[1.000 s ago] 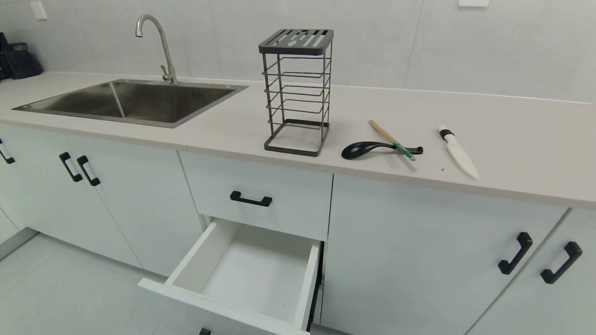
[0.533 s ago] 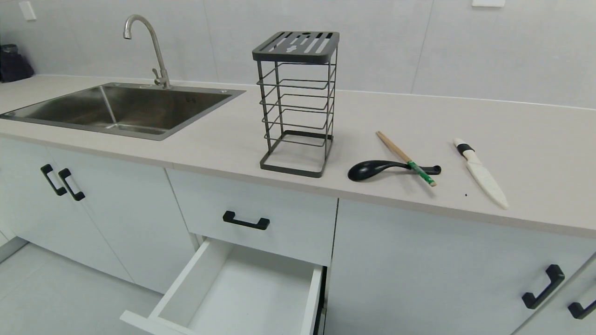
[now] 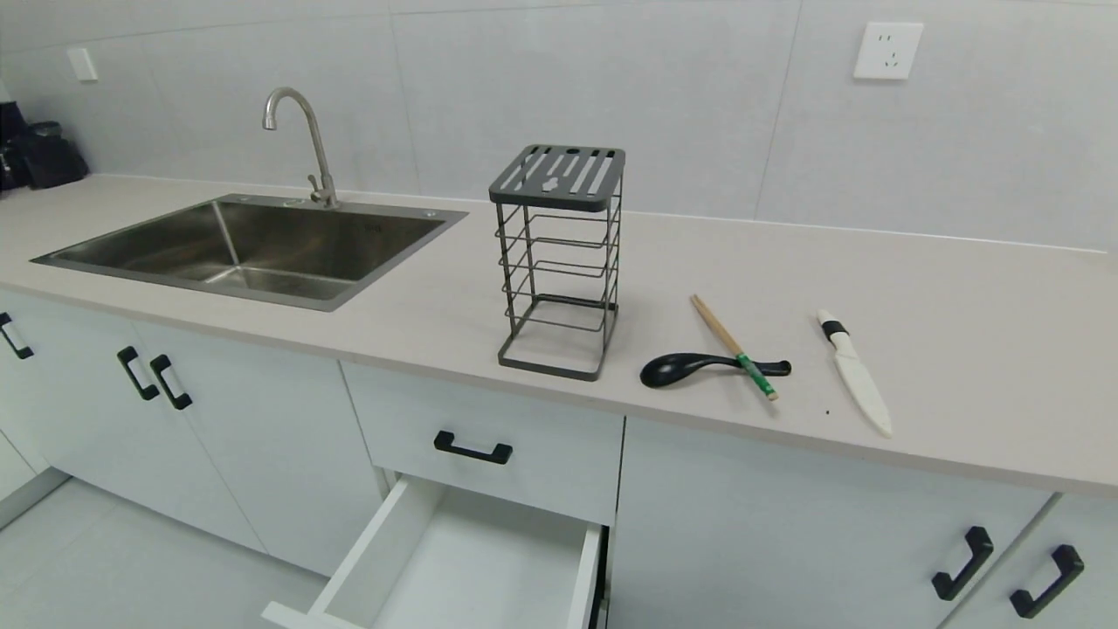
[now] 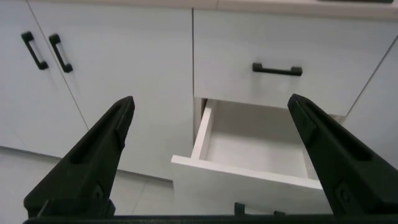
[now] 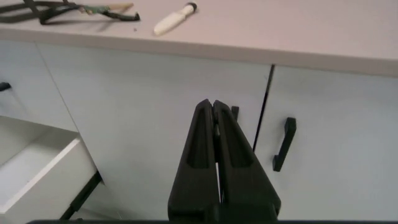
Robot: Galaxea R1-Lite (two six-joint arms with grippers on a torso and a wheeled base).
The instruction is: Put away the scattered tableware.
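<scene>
Countertop (image 3: 873,279) with spoon (image 3: 690,368), chopsticks (image 3: 729,345), knife (image 3: 854,374); left gripper (image 4: 211,102) spread wide, right gripper (image 5: 214,107) closed.

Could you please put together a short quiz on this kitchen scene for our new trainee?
1. True or false: the chopsticks lie across the handle of the black spoon.
2. The open drawer is: A) the upper one, B) the lower one.
3. Fill in: the left pincer is ____, while the right pincer is shut.
Key: 1 true; 2 B; 3 open.
</scene>
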